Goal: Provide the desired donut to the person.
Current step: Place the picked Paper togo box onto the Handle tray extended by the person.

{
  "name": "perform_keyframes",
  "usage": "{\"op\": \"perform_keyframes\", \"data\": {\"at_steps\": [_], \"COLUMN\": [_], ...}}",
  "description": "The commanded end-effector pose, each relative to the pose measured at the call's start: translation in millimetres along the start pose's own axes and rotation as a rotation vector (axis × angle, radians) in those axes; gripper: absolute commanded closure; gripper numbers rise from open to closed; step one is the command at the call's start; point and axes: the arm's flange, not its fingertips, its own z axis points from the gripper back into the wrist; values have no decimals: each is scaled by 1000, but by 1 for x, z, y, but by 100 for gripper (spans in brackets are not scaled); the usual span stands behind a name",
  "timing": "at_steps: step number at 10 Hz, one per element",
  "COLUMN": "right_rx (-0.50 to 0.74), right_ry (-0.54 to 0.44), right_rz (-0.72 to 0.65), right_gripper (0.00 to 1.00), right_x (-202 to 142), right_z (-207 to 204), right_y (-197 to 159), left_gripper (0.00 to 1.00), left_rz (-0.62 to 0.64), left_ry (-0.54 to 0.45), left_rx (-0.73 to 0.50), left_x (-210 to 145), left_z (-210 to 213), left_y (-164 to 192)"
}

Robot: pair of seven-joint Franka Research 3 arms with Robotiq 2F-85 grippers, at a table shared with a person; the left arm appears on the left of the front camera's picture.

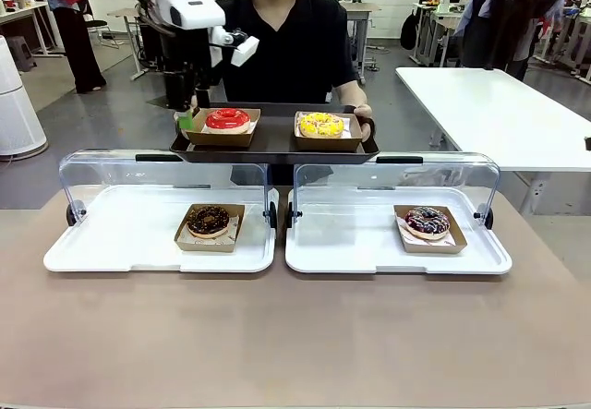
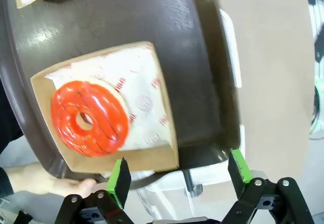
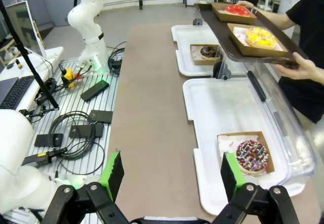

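Observation:
The person [image 1: 277, 40] in a black T-shirt stands at the far side and holds a dark serving tray [image 1: 274, 143] with both hands. On it lie a red donut [image 1: 227, 119] and a yellow donut [image 1: 321, 124], each in a cardboard boat. My left gripper [image 1: 191, 114] hangs at the tray's left end, just beside the red donut's boat. In the left wrist view the red donut [image 2: 88, 118] rests on the tray beyond my left gripper [image 2: 179, 171], which is open and empty. My right gripper [image 3: 172, 172] is open above the table, with nothing between its fingers.
Two white trays [image 1: 120, 243] [image 1: 360, 247] with raised clear lids stand mid-table. The left one holds a chocolate donut [image 1: 209, 221], the right one a sprinkled donut [image 1: 427, 222]. The person's hand [image 2: 50, 184] grips the serving tray's edge near my left fingers. Bare tabletop lies in front.

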Motion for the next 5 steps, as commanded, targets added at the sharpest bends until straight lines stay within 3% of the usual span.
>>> {"op": "perform_keyframes", "data": {"at_steps": [1,3,5], "right_rx": [-2,-2,-2], "right_ry": [-19,-19,-19], "right_rz": [11,11,11], "right_gripper": [0,0,0], "right_x": [-1,-1,-1], "right_z": [-1,-1,-1], "right_y": [0,0,0], "left_gripper": [0,0,0], "left_rz": [-76,-88,-47], "left_ry": [-9,-62,-90], "left_rx": [16,53,74], "left_x": [-51,-110,-156], "left_z": [16,21,11], "left_y": [-65,-124,-155]}}
